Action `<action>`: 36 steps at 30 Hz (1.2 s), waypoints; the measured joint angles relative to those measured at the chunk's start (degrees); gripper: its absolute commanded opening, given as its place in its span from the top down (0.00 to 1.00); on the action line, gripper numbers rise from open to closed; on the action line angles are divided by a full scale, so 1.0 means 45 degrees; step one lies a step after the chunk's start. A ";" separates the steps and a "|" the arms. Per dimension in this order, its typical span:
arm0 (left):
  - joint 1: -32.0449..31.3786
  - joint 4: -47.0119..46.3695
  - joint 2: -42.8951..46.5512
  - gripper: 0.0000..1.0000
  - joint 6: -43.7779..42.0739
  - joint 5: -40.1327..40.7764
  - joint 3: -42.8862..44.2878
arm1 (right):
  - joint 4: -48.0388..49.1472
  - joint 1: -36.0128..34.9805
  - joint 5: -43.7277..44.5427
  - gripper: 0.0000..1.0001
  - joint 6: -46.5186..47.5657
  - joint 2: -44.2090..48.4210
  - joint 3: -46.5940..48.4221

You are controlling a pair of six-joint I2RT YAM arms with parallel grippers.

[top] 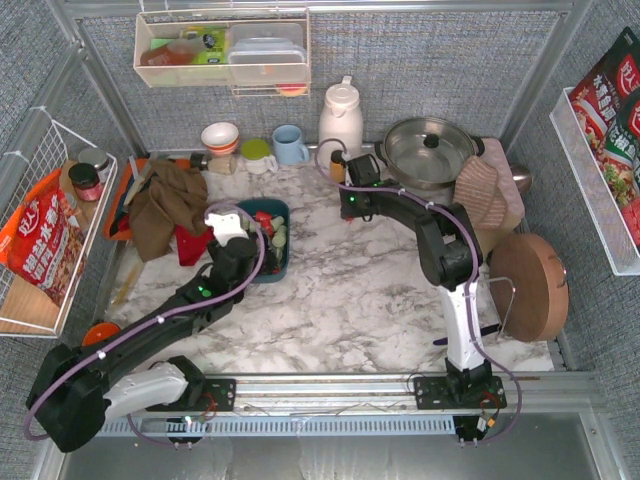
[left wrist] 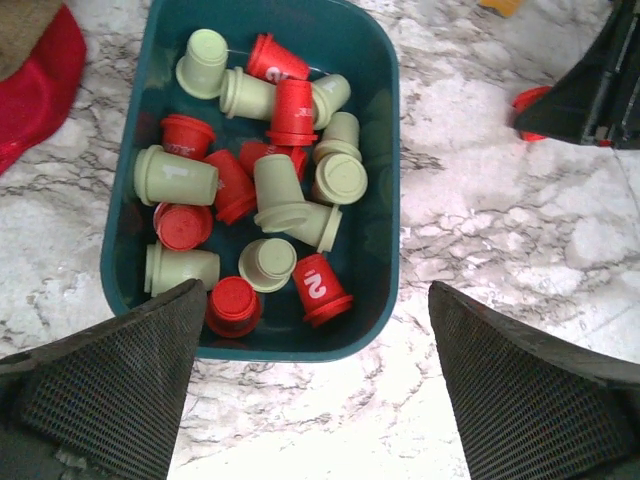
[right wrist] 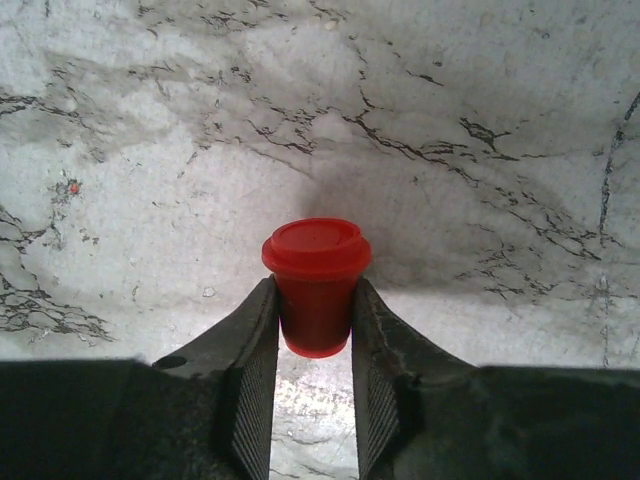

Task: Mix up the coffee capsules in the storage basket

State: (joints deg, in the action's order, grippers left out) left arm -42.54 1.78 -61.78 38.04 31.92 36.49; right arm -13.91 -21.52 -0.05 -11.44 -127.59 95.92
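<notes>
While the marble table carries the teal storage basket at its left, the left gripper hangs above the basket's near edge, jaws spread wide and empty. The right gripper, to the basket's right, pinches one red capsule upright against bare marble. Red and mint coffee capsules lie jumbled in the basket.
</notes>
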 measured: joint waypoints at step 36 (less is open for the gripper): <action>-0.2861 -1.9137 -0.4852 0.01 -1.2240 -0.7417 -0.4561 | 0.6445 -0.2705 -0.6421 0.83 -0.2759 1.1633 -1.1574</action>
State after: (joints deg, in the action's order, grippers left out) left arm -55.42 -84.33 -83.61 -17.04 -1.45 15.97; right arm 15.09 -33.69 -28.95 -23.86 -75.24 43.83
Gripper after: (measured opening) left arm 0.993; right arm 0.327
